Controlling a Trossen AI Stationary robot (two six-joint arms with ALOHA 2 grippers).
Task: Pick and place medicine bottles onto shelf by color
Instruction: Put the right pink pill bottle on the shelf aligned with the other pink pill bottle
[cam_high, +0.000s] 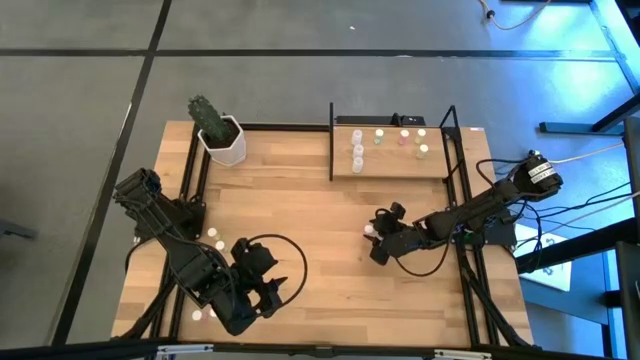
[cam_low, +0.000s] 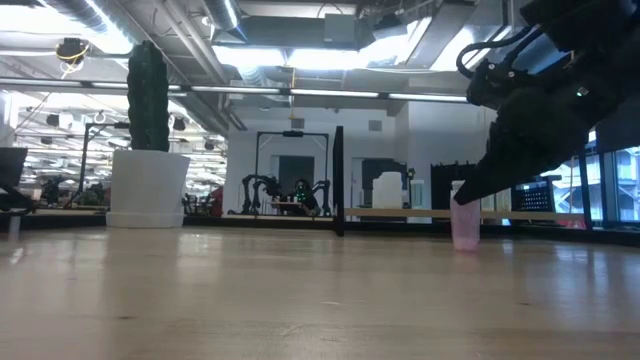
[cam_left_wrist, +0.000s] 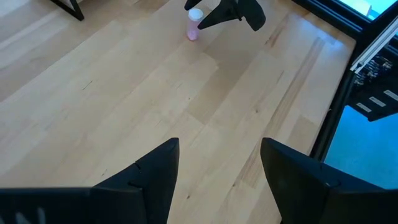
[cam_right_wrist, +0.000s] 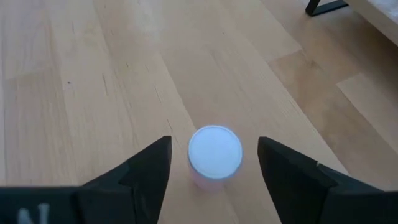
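Note:
A small pinkish medicine bottle with a white cap (cam_right_wrist: 214, 154) stands upright on the tabletop right of centre, and also shows in the high view (cam_high: 368, 229) and the low view (cam_low: 465, 226). My right gripper (cam_right_wrist: 214, 142) is open above it, one finger on either side, with a gap on both sides. My left gripper (cam_left_wrist: 221, 144) is open and empty over the near left of the table (cam_high: 272, 290). The shelf (cam_high: 392, 165) at the far right holds several bottles (cam_high: 357, 152). A few more bottles (cam_high: 218, 243) stand by the left arm.
A white hexagonal pot with a cactus (cam_high: 222, 140) stands at the far left. Black frame rails (cam_high: 468, 260) run along the table's right side, under my right arm. Bare wood lies between the two grippers (cam_high: 320, 220).

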